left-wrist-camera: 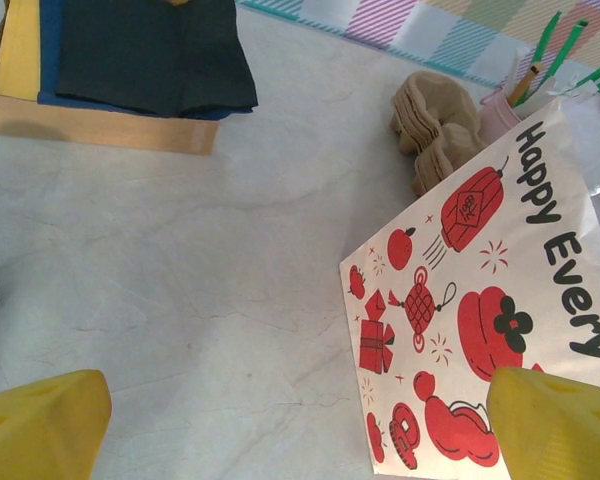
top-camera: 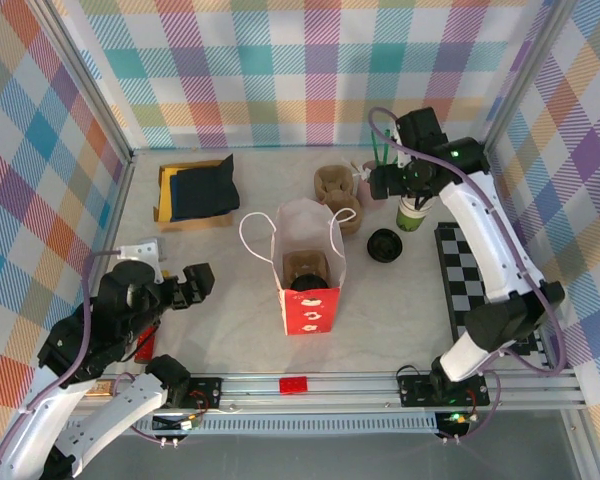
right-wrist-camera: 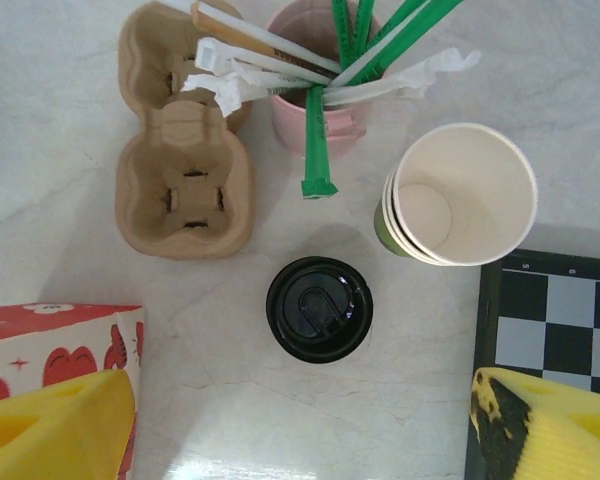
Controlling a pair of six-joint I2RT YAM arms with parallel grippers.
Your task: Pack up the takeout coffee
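A round black lid (right-wrist-camera: pixel 319 308) sits on the table between the white-and-red paper bag (top-camera: pixel 305 270) and a stack of empty green paper cups (right-wrist-camera: pixel 460 195). Seen from above, what lies under the lid is hidden. The same black lid (top-camera: pixel 384 245) lies right of the bag in the top view. My right gripper (right-wrist-camera: pixel 310 440) hangs open above it, its yellow fingertips (right-wrist-camera: pixel 70 420) wide apart and holding nothing. It also appears in the top view as the right gripper (top-camera: pixel 390 182). My left gripper (left-wrist-camera: pixel 300 440) is open and empty, low beside the printed bag (left-wrist-camera: pixel 500 300).
A pink cup of green straws (right-wrist-camera: pixel 320 110) and a brown cardboard carrier (right-wrist-camera: pixel 185 150) stand behind the lid. A black checkered mat (top-camera: pixel 480 280) lies at the right. A cardboard box of dark napkins (top-camera: pixel 195 190) sits at the back left. The bag holds a brown insert.
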